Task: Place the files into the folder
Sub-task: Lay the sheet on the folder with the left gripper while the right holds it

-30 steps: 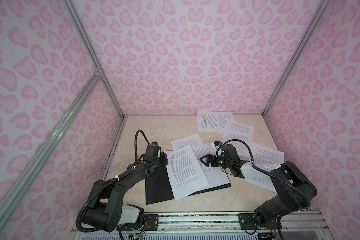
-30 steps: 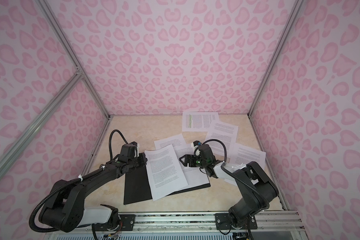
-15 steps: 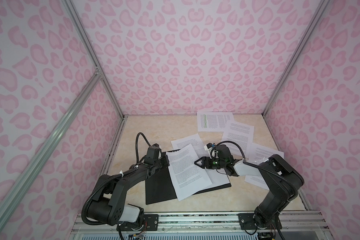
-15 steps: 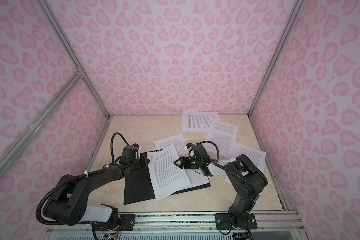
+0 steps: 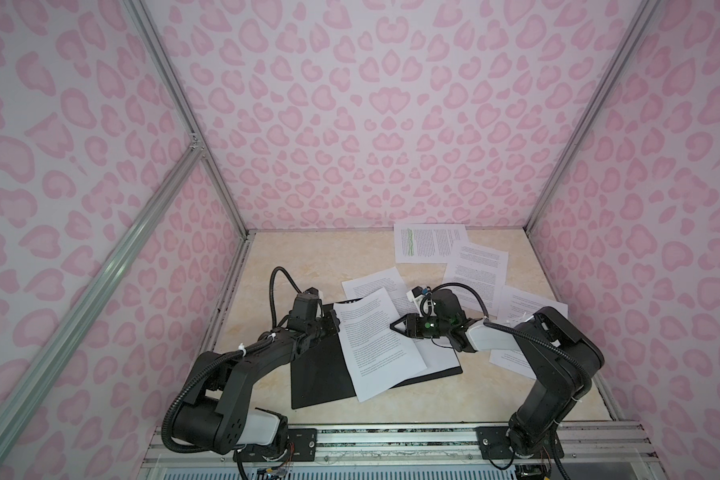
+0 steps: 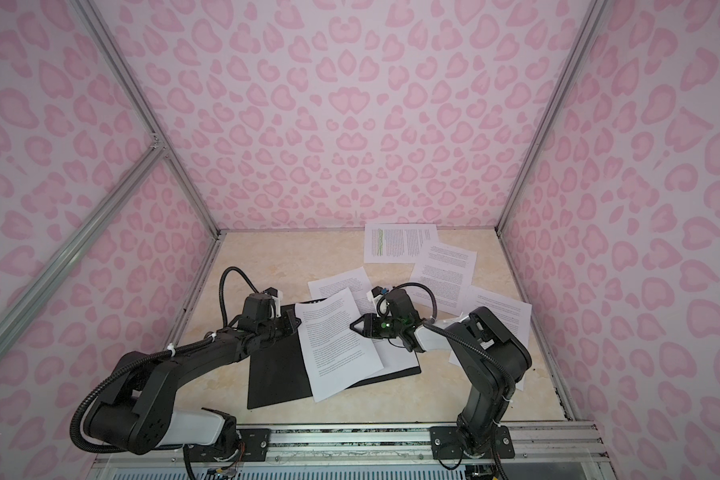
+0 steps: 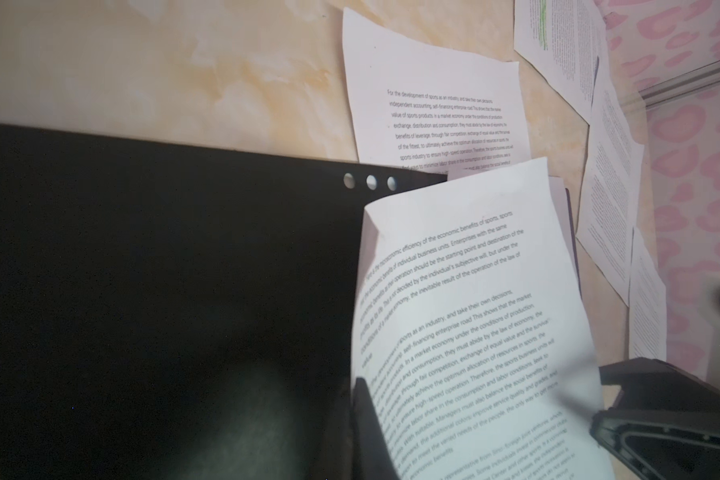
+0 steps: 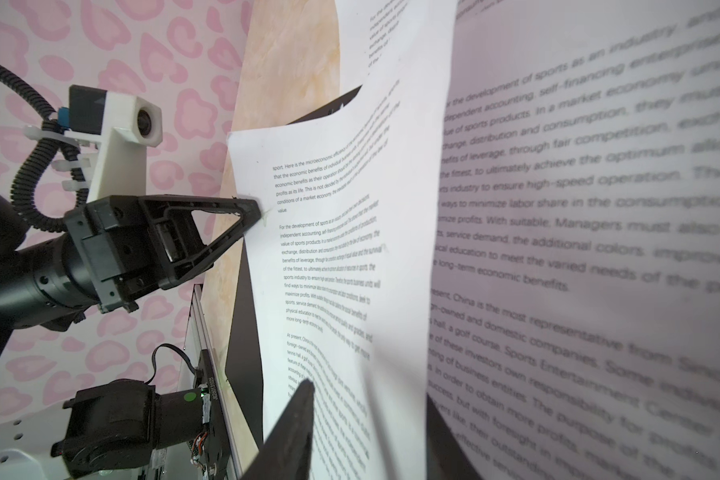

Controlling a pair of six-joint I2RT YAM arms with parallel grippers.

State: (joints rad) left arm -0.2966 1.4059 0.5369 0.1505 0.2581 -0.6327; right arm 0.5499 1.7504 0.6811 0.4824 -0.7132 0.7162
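The folder [image 5: 316, 374] lies open on the tabletop [image 5: 308, 257] with its black inside up, just in front of the two arms' bases. In the left wrist view three small round holes [image 7: 371, 182] show near its far edge. One printed sheet, the lifted sheet [image 5: 375, 345], lies aslant across the folder's middle, and its near corner hangs past the folder's front edge. The jaws of the left arm [image 5: 267, 357] are clenched on this sheet's left edge, near its far corner; the right wrist view shows their tips pinched together on the paper. The sheet bows up there instead of lying flat. The jaws of the right arm [image 5: 558, 345] stand at the opposite edge of the same sheet, about halfway along it, one above the paper and one below. I cannot tell whether they are pressing it. Under them another sheet [image 5: 437, 357] rests flat on the folder's right half. The other papers lie loose on the tabletop. A page [image 5: 373, 284] sits just behind the folder, partly under the lifted sheet. The green-marked sheet [image 5: 429, 243] is against the back wall, overlapped by a further page [image 5: 476, 270]. One more paper [image 5: 528, 301] lies near the right wall, partly hidden by the right arm.
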